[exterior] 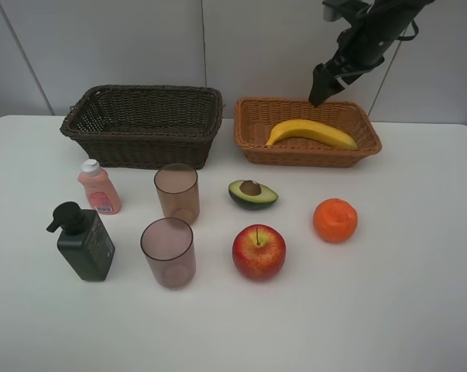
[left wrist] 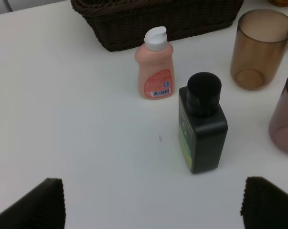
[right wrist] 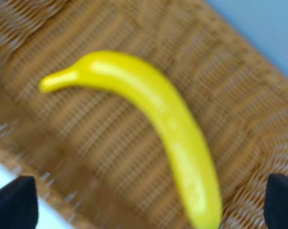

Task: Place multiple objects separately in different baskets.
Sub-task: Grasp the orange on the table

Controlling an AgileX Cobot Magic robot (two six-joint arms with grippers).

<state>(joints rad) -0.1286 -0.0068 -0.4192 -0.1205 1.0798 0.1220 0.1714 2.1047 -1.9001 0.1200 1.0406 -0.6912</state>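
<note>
Right wrist view: yellow banana [right wrist: 172, 129] lies in the tan basket [right wrist: 86, 148] beneath released right jaws; left jaws also released.

**Fig.** Robot-manipulation test bench, lab-type room. Evidence: plain white table [exterior: 419, 325] w/ rounded far corners, set vs. a pale panel wall [exterior: 125, 46] w/ vertical seams. Black robot arm [exterior: 369, 35] w/ loose cabling hangs above the far edge, right half. Props staged in neat rows: dark brown basket [exterior: 140, 147] & light tan basket [exterior: 303, 155] along the far edge, pink bottle [exterior: 100, 192] & pump bottle [exterior: 84, 246] near the left edge, apple [exterior: 259, 252] & orange [exterior: 334, 220] toward the right edge.
</note>
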